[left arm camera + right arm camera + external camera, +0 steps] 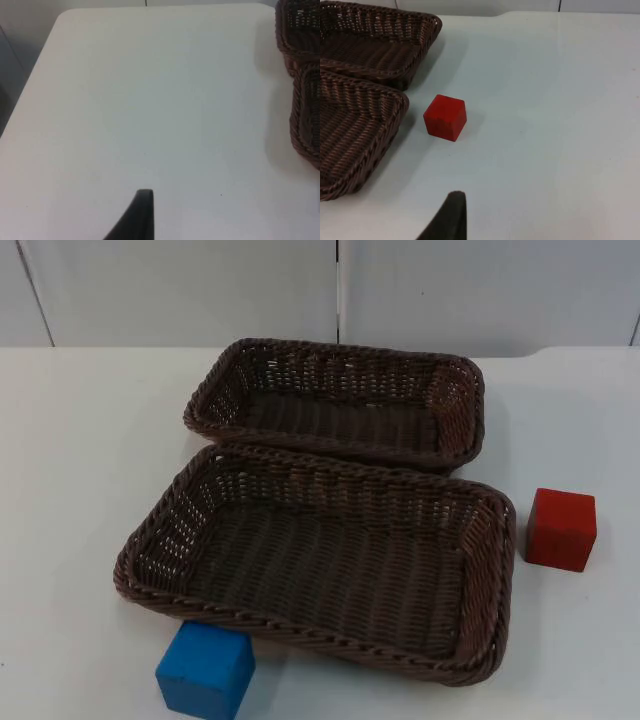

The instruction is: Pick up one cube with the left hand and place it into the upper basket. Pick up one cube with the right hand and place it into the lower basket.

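Two empty dark brown wicker baskets stand side by side: the upper basket (pixel 330 348) toward the wall and the lower basket (pixel 330 468) nearer the front. A blue cube (pixel 206 670) sits on the table against the lower basket's front left corner. To the right of the lower basket rests a red cube (pixel 561 528), apart from its rim. My right gripper (pixel 451 215) hangs above bare table, with the red cube (pixel 445 117) ahead of it beside both baskets (pixel 395 17) (pixel 360 125). My left gripper (pixel 142 215) hovers over bare table left of the baskets (pixel 300 30).
The white table top (pixel 80 460) ends at the grey partition wall (pixel 180 290) behind the upper basket. Open table lies left of the baskets and right of the red cube. The table's rounded far corner (pixel 62 15) shows ahead of the left gripper.
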You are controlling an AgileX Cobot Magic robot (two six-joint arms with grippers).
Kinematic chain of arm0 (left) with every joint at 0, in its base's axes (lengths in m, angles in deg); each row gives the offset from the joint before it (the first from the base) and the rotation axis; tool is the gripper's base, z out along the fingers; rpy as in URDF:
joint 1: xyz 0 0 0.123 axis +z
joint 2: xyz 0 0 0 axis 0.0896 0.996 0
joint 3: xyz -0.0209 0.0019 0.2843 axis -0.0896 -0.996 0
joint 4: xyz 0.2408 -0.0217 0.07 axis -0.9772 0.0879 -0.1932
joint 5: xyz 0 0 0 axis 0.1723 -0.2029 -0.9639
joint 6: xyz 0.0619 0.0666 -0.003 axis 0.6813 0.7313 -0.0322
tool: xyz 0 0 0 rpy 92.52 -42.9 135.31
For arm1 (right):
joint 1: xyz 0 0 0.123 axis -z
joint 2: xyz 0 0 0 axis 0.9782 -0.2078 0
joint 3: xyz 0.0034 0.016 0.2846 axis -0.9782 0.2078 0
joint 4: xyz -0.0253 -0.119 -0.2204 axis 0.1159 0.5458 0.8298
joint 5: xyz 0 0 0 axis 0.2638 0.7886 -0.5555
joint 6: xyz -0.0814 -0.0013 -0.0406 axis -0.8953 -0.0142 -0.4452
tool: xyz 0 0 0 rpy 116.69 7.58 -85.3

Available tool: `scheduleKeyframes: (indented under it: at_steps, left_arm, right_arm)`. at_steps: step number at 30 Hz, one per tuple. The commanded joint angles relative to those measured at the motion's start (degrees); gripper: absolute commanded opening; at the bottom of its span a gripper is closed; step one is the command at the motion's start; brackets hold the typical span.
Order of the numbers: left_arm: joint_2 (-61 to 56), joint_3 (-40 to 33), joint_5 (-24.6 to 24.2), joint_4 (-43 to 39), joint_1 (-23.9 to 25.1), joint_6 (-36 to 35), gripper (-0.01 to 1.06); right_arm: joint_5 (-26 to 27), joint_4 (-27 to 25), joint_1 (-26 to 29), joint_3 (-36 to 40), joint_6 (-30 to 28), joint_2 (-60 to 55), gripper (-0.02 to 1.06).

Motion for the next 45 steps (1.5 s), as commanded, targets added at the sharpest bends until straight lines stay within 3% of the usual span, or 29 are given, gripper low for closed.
scheduleKeyframes:
  at_steps: [1,12,25,40,45]
  left_arm:
    - [-0.1,-0.3,0.7,1.1,0.2,-0.2,1.05]
    - [-0.1,-0.1,0.7,5.3,0.2,0.9,1.05]
    - [6.9,5.9,1.5,8.5,0.2,1.3,1.05]
    - [18.8,6.0,1.2,15.1,0.2,10.0,1.05]
    - [24.6,6.0,1.5,19.8,0.2,16.4,1.05]
  right_arm:
    - [0.3,0.3,0.2,0.1,0.0,0.2,1.05]
    - [0.3,0.3,0.2,0.1,0.0,0.2,1.05]
    - [0.3,0.3,0.2,0.1,0.0,0.2,1.05]
    - [0.3,0.3,0.2,0.1,0.0,0.2,1.05]
    - [0.3,0.3,0.2,0.1,0.0,0.2,1.05]
